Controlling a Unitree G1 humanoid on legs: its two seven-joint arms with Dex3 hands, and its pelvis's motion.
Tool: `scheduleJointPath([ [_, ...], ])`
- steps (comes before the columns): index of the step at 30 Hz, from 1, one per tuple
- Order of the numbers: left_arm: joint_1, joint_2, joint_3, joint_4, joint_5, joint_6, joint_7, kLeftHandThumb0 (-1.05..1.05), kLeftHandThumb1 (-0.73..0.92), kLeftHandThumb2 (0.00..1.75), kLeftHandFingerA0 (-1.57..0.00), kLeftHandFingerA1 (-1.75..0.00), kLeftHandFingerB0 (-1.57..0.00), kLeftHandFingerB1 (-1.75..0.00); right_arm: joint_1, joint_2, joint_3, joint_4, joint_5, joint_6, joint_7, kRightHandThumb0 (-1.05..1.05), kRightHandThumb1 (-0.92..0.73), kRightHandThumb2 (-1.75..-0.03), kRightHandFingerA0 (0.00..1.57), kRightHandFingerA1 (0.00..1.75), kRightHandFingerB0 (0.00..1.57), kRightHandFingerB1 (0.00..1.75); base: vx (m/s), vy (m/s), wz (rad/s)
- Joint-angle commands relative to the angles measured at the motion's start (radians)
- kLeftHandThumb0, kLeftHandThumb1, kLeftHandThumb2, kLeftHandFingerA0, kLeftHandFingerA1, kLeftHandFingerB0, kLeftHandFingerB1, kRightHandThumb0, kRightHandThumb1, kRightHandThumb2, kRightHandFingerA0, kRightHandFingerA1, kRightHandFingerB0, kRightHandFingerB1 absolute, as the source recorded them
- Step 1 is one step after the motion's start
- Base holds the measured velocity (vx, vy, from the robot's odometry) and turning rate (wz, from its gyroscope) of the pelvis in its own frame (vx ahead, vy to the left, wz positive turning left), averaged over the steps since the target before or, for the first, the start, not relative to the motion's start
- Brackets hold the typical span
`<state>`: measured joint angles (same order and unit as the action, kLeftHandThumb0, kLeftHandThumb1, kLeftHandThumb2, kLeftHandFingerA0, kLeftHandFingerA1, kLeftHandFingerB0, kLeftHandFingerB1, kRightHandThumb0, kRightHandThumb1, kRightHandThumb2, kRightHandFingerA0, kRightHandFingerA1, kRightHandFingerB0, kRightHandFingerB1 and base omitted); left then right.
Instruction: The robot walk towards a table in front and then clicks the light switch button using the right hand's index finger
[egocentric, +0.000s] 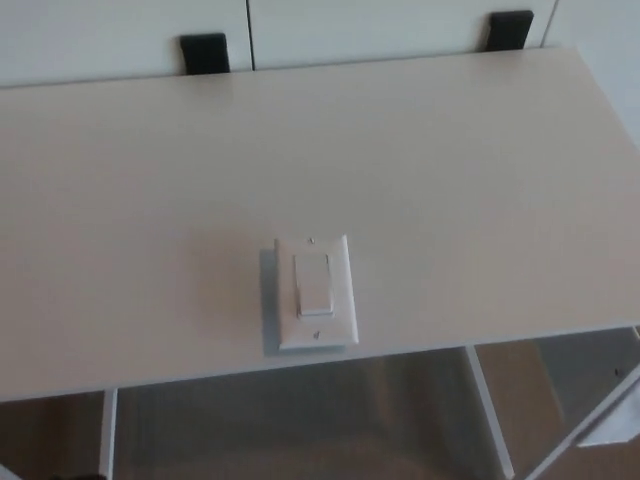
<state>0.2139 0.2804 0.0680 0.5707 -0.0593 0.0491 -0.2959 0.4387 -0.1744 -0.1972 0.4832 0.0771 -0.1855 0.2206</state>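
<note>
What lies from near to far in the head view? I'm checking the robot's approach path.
Floor under the table → light switch → bare tabletop → two black handles on white cabinets.
</note>
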Motion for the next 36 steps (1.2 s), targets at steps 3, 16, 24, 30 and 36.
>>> scheduleJointPath([
  [3, 0.001, 0.01, -0.003, 0.001, 0.014, 0.014, 0.003, -0.15, 0.69, 0.59, -0.58, -0.48, -0.37, -0.4, 0.009, -0.012, 0.0, -0.021, 0.002, 0.018, -0.006, 0.04, -0.64, -0.57, 0.49, 0.54, 0.29, 0.42, 0.1, -0.255, -0.01],
  [16, 0.051, 0.027, -0.038, -0.001, 0.024, -0.006, -0.042, -0.11, 0.5, 0.91, -0.4, -0.6, -0.21, -0.51, 0.033, -0.031, 0.018, 0.062, -0.029, -0.078, -0.001, 0.03, -0.62, -0.57, 0.51, 0.56, 0.31, 0.44, 0.01, 0.135, -0.08],
  [24, 0.08, 0.034, -0.066, -0.001, 0.027, -0.01, -0.051, -0.15, 0.46, 0.89, -0.37, -0.58, -0.2, -0.5, 0.053, -0.03, 0.022, 0.071, -0.026, -0.076, -0.001, 0.01, -0.42, -0.87, 0.43, 0.64, 0.24, 0.55, 0.02, 0.129, 0.05],
  [30, 0.073, 0.034, -0.079, -0.007, 0.034, 0.0, -0.056, -0.16, 0.46, 0.89, -0.35, -0.58, -0.2, -0.51, 0.035, -0.043, 0.039, 0.102, -0.064, -0.103, -0.023, -0.01, -0.42, -0.88, 0.44, 0.64, 0.24, 0.54, -0.02, -0.062, 0.05],
  [36, 0.052, 0.036, -0.089, -0.016, 0.031, 0.013, -0.065, -0.17, 0.46, 0.89, -0.31, -0.56, -0.18, -0.5, 0.019, -0.043, 0.04, 0.089, -0.055, -0.091, -0.029, 0.01, -0.43, -0.88, 0.44, 0.63, 0.23, 0.54, 0.0, 0.0, 0.0],
])
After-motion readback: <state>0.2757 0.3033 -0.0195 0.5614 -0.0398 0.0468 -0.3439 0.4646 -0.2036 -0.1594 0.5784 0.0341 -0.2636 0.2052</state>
